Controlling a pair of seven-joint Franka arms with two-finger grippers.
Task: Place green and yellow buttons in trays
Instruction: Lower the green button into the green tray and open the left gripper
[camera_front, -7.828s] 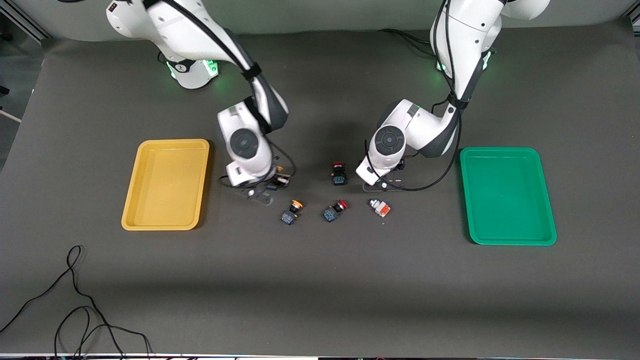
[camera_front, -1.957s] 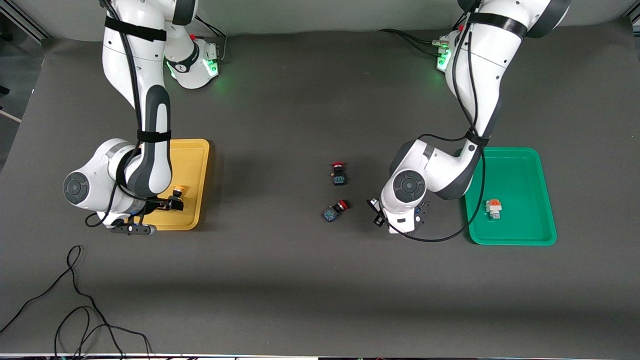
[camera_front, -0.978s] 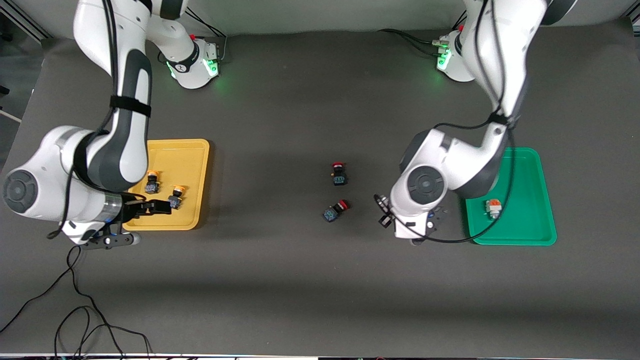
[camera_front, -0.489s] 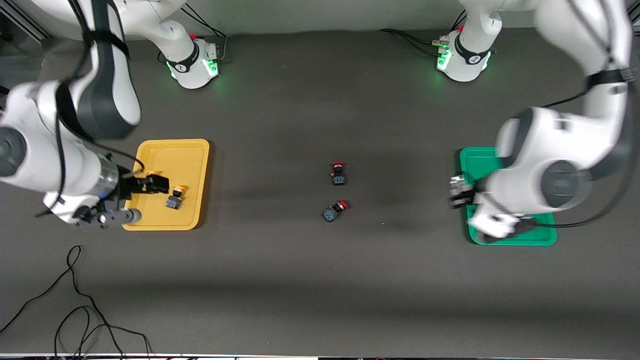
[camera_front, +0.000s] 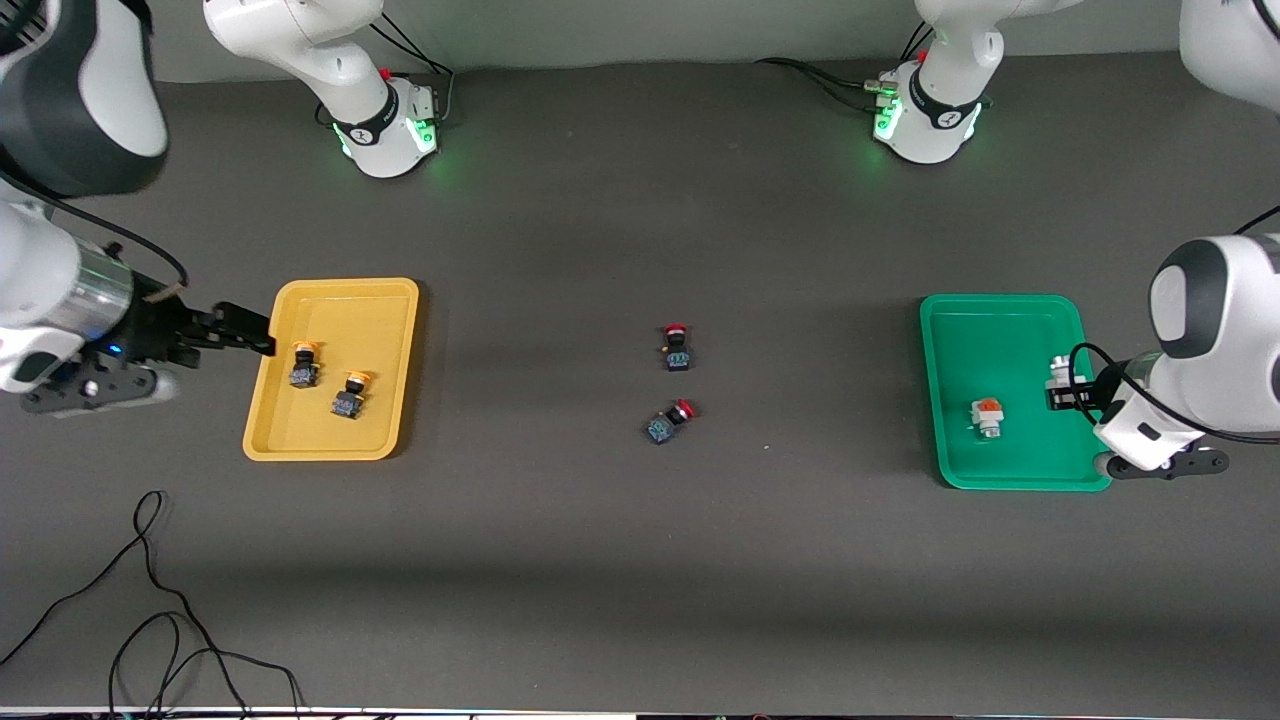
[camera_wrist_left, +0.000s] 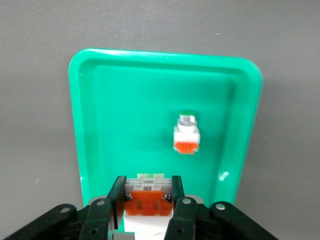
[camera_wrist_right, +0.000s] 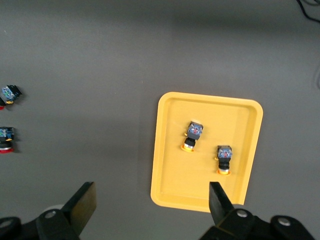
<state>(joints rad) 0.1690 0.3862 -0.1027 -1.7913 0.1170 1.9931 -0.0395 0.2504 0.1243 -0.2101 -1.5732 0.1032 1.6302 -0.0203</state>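
1. Since half a second ago both my arms have swung outward: my right gripper (camera_front: 245, 335) has drawn off to the yellow tray's (camera_front: 330, 452) outer edge, and my left gripper (camera_front: 1068, 388) has carried its button across the green tray (camera_front: 1000, 320) to that tray's outer rim.
2. Nearest the front camera of the loose things, a red-capped switch (camera_front: 668, 422) lies on the mat (camera_front: 640, 560) between the two trays; a second red-capped switch (camera_front: 677, 348) lies just farther from the camera.
3. My left gripper is clamped on a white-bodied button (camera_wrist_left: 145, 197), orange block between the fingers (camera_wrist_left: 118, 200), up over the green tray's rim at the left arm's end of the table.
4. Another white button (camera_front: 986, 417) lies flat in the green tray, apart from the held one.
5. My right gripper's fingers (camera_wrist_right: 85, 202) stand wide apart, holding nothing, over the yellow tray's edge.
6. Two yellow-capped buttons lie in the yellow tray: one (camera_front: 348, 394) nearer the camera, the other (camera_front: 303, 364) farther and closer to my right gripper, touching neither finger.
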